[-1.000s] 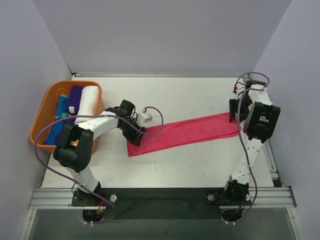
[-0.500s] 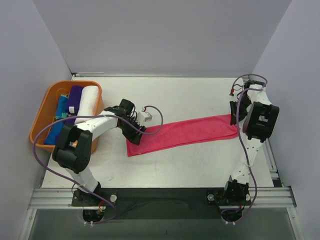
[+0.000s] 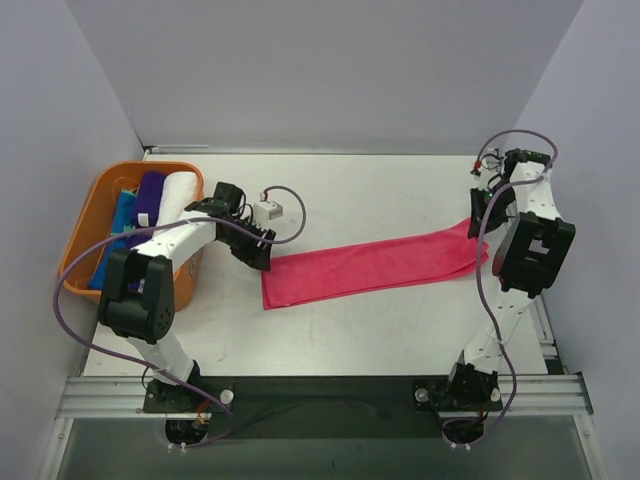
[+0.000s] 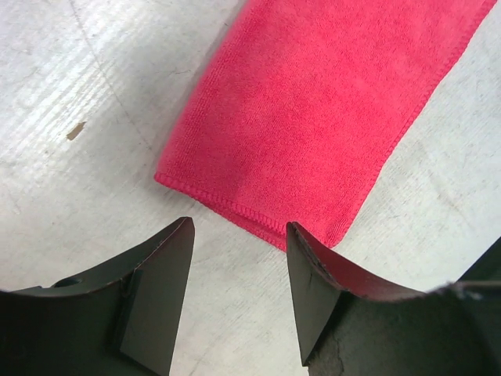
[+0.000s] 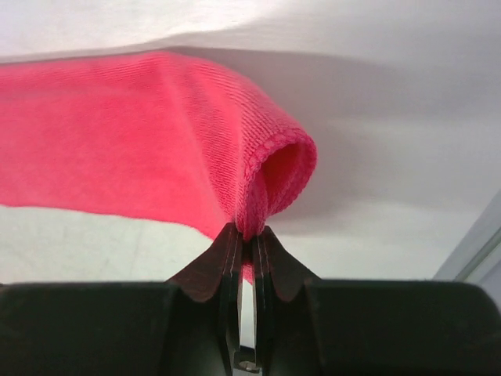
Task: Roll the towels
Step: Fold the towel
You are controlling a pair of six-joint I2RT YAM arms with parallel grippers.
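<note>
White tabletop (image 3: 380,190) carries the hot pink towel (image 3: 370,265), flat and slantwise between my arms. My right fingers (image 5: 215,270) are clamped on its lifted right end, that arm stretched far forward. My left fingers (image 4: 156,290) hang apart just off its left end, wrist low. I judge this as laying-out; next, rolling must start from one end.

My left gripper (image 4: 239,229) hangs low, jaws wide apart; right gripper (image 5: 247,235) is pinched tight on the hot pink cloth towel (image 5: 117,141).
</note>
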